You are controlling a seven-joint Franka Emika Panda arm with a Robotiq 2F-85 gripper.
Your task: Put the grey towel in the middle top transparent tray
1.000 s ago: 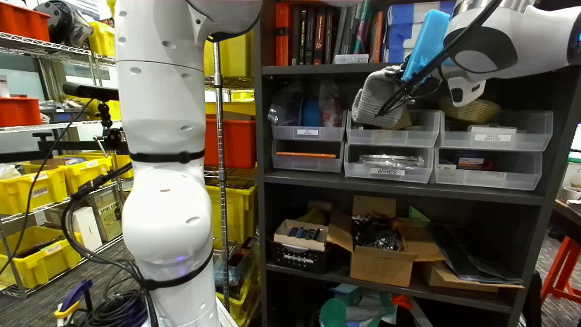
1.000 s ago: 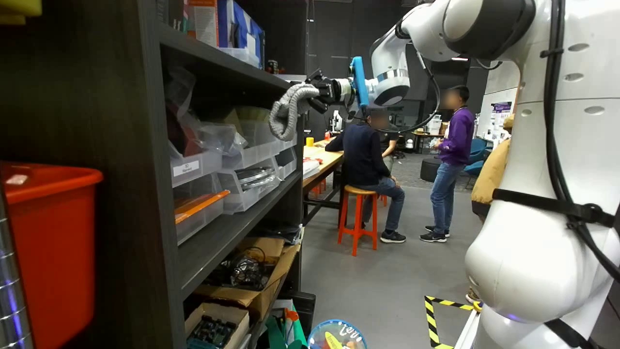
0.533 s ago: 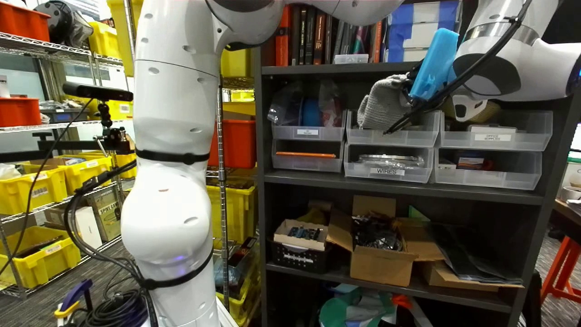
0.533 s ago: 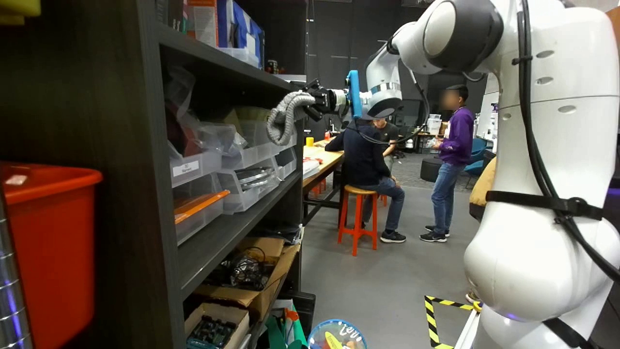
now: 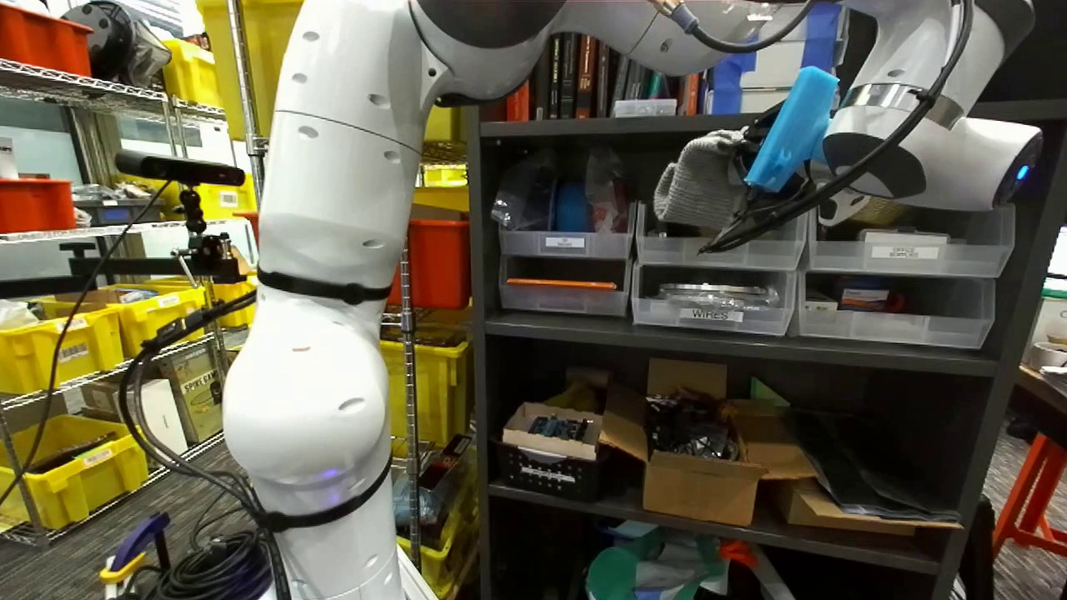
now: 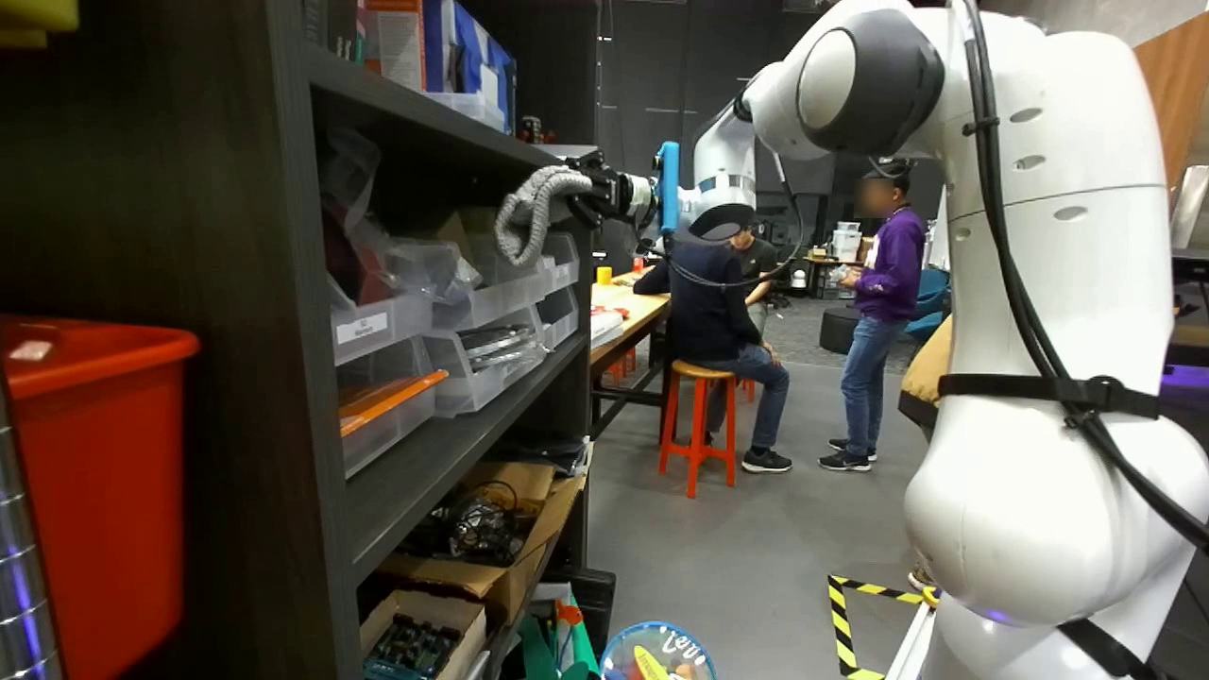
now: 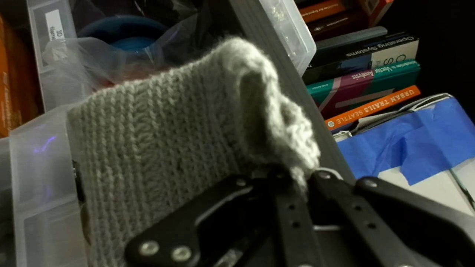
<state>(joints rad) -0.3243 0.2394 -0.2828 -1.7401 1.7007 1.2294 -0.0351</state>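
The gripper [image 7: 302,177] is drawn in narrow on a bunched edge of the grey towel [image 7: 163,148], and the rest of the knit hangs down in a fold. In both exterior views the towel is held up at the middle top transparent tray [image 5: 758,254] — its lower end near the front lip, though I cannot tell whether cloth and plastic touch. Directly below that tray is a bin marked WIRES [image 5: 658,315]; one neighbouring top bin [image 5: 521,243] holds a round blue object [image 7: 134,43] (the wrist view shows it through clear plastic [image 7: 74,70], partly hidden). On the shelf board [image 5: 583,127] above, books [image 7: 367,79] stand beside a blue-taped box [image 7: 415,144], and in an exterior view a person in purple [image 6: 893,260] stands well apart from the gripper
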